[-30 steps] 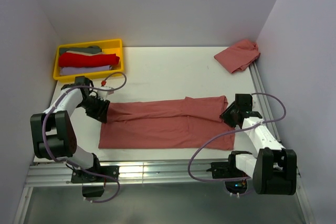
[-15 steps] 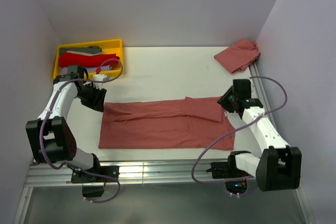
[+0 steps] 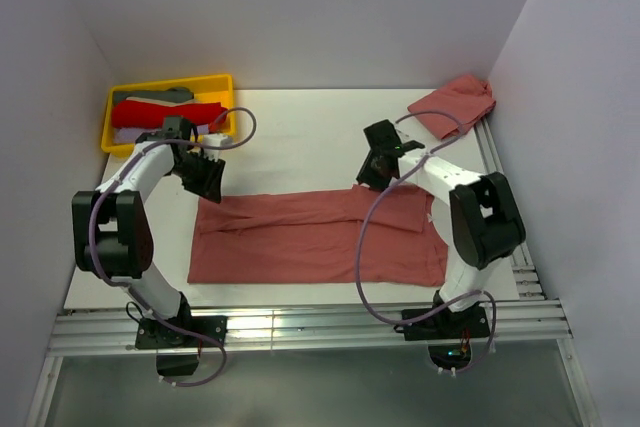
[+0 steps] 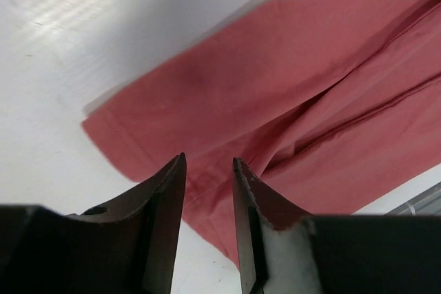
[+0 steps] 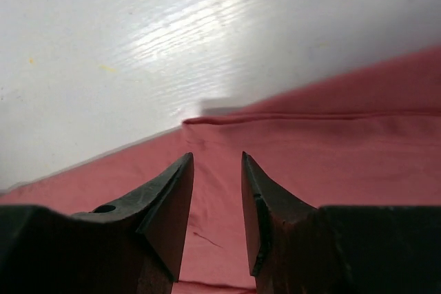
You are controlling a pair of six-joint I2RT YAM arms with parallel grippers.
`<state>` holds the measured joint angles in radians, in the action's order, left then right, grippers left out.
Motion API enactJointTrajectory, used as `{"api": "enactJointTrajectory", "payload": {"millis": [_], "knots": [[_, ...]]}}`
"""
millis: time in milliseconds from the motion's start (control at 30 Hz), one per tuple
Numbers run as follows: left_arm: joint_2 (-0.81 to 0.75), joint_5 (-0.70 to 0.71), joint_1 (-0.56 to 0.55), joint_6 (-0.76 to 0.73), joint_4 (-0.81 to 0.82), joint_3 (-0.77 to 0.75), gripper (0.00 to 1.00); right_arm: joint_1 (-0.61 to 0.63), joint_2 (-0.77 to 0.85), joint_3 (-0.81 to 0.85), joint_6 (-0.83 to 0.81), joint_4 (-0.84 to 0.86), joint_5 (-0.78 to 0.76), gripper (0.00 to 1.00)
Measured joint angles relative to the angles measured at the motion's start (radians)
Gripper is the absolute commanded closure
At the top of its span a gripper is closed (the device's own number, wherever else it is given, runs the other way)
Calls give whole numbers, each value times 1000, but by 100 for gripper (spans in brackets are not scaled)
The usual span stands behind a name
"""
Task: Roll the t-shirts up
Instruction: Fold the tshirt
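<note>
My left claw and right claw hover over the shirt's far edge, each slightly parted and empty.

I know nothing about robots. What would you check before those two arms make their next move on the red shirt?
1. Salmon t-shirt lies flat as a long folded strip: ok.
2. Left fingers open, nothing between them, above the shirt's far left corner: ok.
3. Right fingers open and empty, over the far edge: ok.
4. Fingers touching cloth: cannot tell.
5. Yellow tray and spare shirt apart from the strip: ok.
</note>
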<state>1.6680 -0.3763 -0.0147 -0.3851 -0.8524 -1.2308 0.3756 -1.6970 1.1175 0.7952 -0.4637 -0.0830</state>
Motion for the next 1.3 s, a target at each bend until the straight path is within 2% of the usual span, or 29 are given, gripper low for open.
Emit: {"api": "enactJointTrajectory", "payload": {"millis": [267, 567, 800, 833, 867, 900, 1033, 1300], "knots": [[18, 23, -8, 18, 39, 66, 62, 84, -130, 132, 8, -58, -64, 57], [18, 33, -8, 29, 71, 83, 63, 120, -190, 165, 33, -147, -169, 59], [18, 37, -8, 29, 72, 92, 63, 122, -192, 165, 53, -161, -204, 83], [18, 38, -8, 29, 72, 92, 63, 122, -191, 165, 55, -161, -206, 82], [18, 39, -8, 29, 72, 92, 63, 122, -191, 165, 57, -160, -208, 78], [18, 40, -8, 29, 72, 92, 63, 122, -191, 165, 58, -160, -208, 71], [18, 42, -8, 29, 73, 93, 63, 122, -191, 165, 60, -156, -209, 59], [18, 42, -8, 29, 74, 93, 63, 124, -212, 227, 60, -173, -217, 58]]}}
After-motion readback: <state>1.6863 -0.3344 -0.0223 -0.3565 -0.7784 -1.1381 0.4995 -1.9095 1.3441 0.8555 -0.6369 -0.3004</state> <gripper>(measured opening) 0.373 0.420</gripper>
